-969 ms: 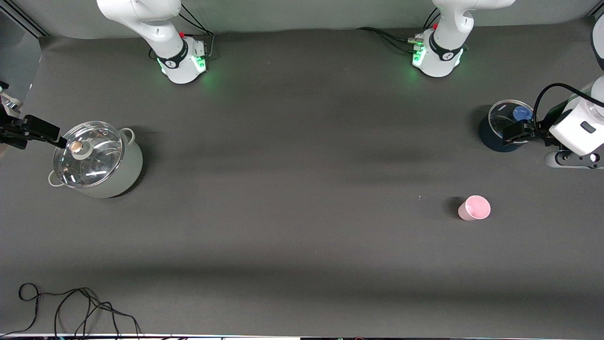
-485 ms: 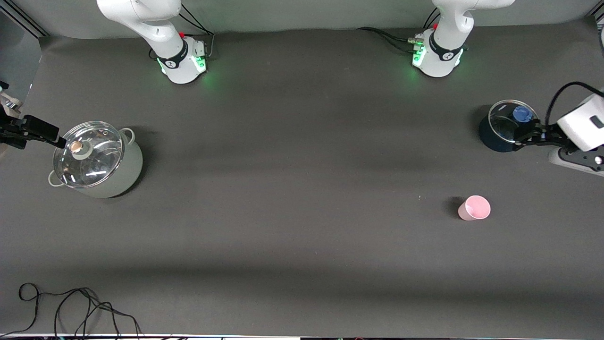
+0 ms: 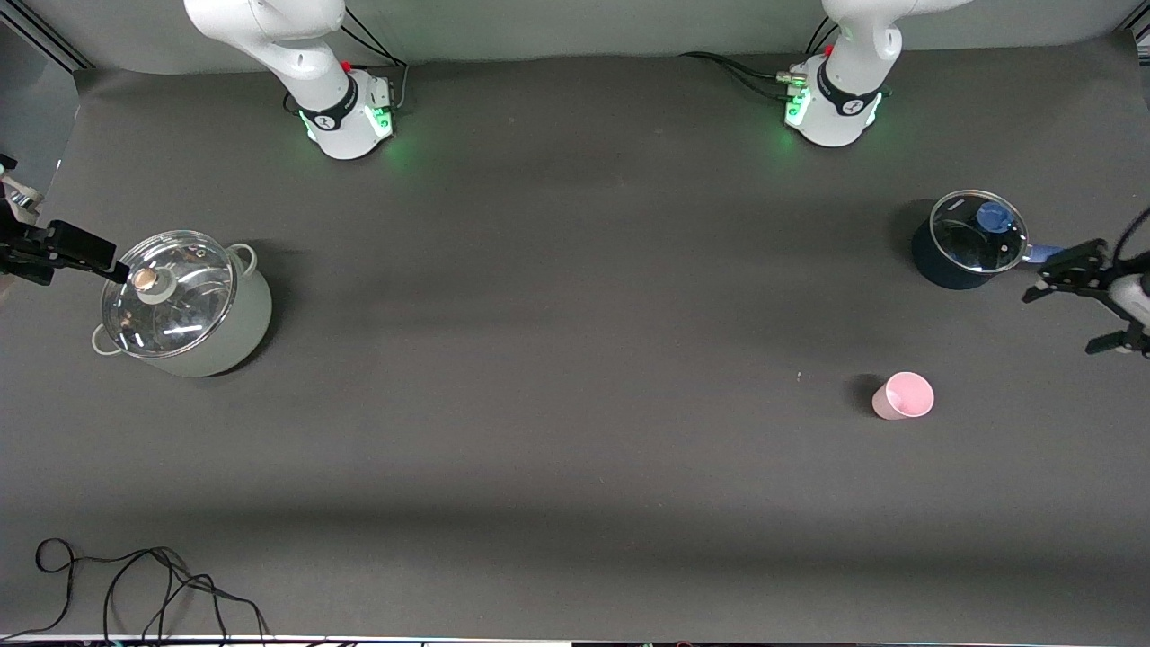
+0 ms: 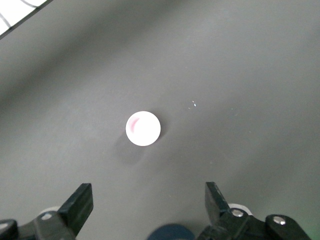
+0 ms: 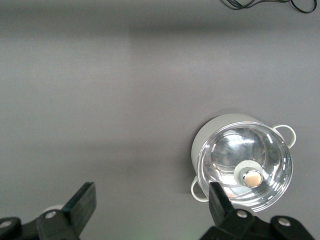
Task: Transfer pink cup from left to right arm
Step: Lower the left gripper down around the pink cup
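Observation:
The pink cup stands upright on the dark table, toward the left arm's end and nearer to the front camera than the dark saucepan. My left gripper hangs open and empty over the table's end beside the saucepan's blue handle, apart from the cup. In the left wrist view the cup shows from above, ahead of the open left gripper. My right gripper waits beside the grey pot; in the right wrist view it is open and empty.
The grey pot has a glass lid and two side handles. The dark saucepan has a glass lid with a blue knob. Loose black cables lie at the front edge toward the right arm's end.
My left gripper has drawn back from over the dark saucepan toward the table's end, and most of the wrist has left the front view. The cup and the right arm have not moved.

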